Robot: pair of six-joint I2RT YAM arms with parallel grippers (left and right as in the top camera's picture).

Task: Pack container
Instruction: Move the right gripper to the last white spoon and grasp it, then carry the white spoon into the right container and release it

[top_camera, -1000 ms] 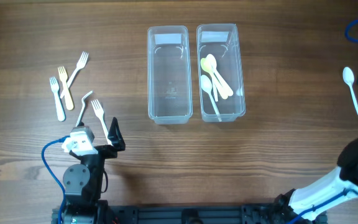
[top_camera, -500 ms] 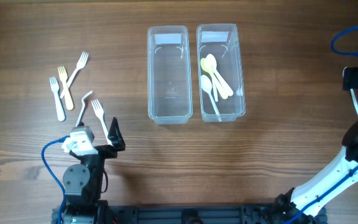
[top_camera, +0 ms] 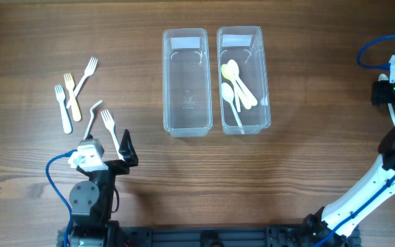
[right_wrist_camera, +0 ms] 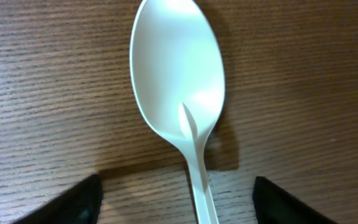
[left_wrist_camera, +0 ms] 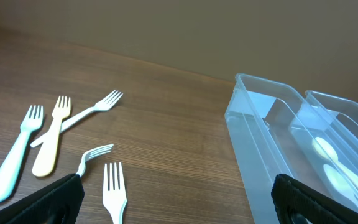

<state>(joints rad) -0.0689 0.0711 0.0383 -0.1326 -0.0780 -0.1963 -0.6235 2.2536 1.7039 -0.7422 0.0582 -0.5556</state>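
The right pincer (right_wrist_camera: 179, 200) is down low over the table (right_wrist_camera: 303, 74) at its far right edge, fingers spread apart with nothing clamped between them. A white plastic spoon (right_wrist_camera: 178, 74) lies flat on the wood right in the gap. Its handle runs back between the two black fingertips (right_wrist_camera: 61, 202) with bare wood on either side, and its bowl faces up just ahead of them. I can't see either finger touching it. Well off to that pincer's left stand two clear containers side by side, long sides just about touching. The nearer one (top_camera: 266, 68) has a few pale spoons (top_camera: 237, 86) lying loose in it, and the farther one (top_camera: 184, 103) has nothing inside. The left pincer (left_wrist_camera: 179, 202) sits close to its own base with its fingers at their widest, holding nothing. From there the containers are ahead and to its right. Five forks lie scattered ahead and to its left. A white fork (left_wrist_camera: 114, 190) points away from just in front of the open gap, with a bent white one (left_wrist_camera: 92, 155) beside it. Farther out, a white fork (left_wrist_camera: 14, 152) and a yellow fork (left_wrist_camera: 51, 143) lie next to each other. Another white fork (left_wrist_camera: 82, 115) lies slantwise under the yellow one's handle.
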